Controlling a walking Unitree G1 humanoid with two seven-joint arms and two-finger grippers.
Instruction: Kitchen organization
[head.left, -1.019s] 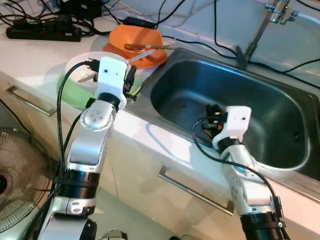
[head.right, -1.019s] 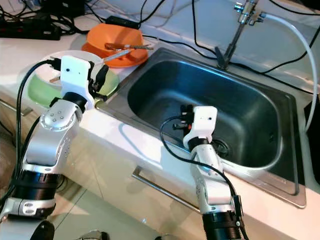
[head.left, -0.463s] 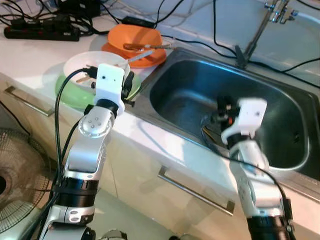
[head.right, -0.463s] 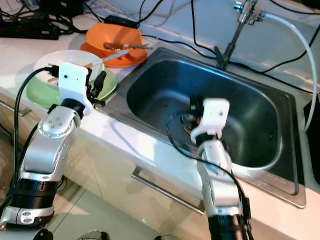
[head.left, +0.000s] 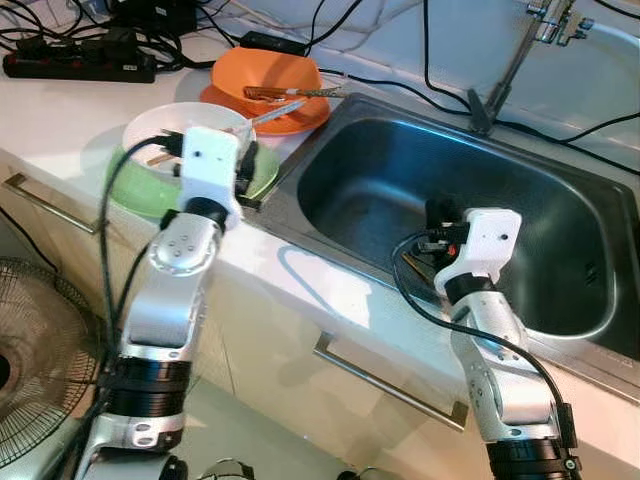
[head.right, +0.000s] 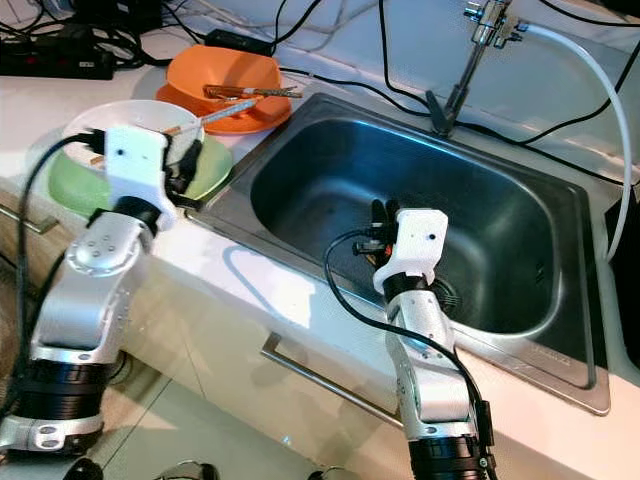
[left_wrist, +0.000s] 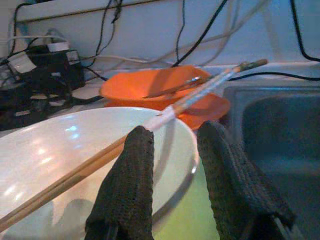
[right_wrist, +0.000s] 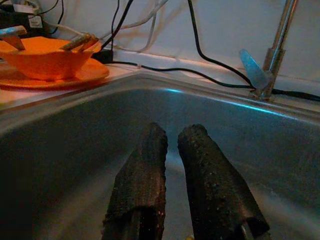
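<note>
A white bowl (head.left: 172, 128) sits on a green plate (head.left: 133, 195) on the counter, with wooden chopsticks (head.left: 272, 112) lying across its rim. My left gripper (head.left: 246, 170) hovers at the bowl's right edge, open; in the left wrist view the chopsticks (left_wrist: 200, 90) pass just behind one of its fingers (left_wrist: 131, 175), not pinched. My right gripper (head.left: 437, 212) hangs inside the steel sink (head.left: 360, 160), fingers (right_wrist: 142, 170) nearly together with nothing between them. An orange bowl (head.left: 265, 72) on an orange plate (head.left: 305, 120) holds more utensils behind the white bowl.
A faucet (head.left: 510, 65) and black cables run along the back of the sink. A power strip (head.left: 80, 65) lies at the far left of the counter. Drawer handles (head.left: 385, 382) line the cabinet front, and a floor fan (head.left: 30, 350) stands at the lower left.
My right arm rose inside the sink and then dropped back a little. My left gripper has shifted slightly left, closer to the white bowl's rim.
</note>
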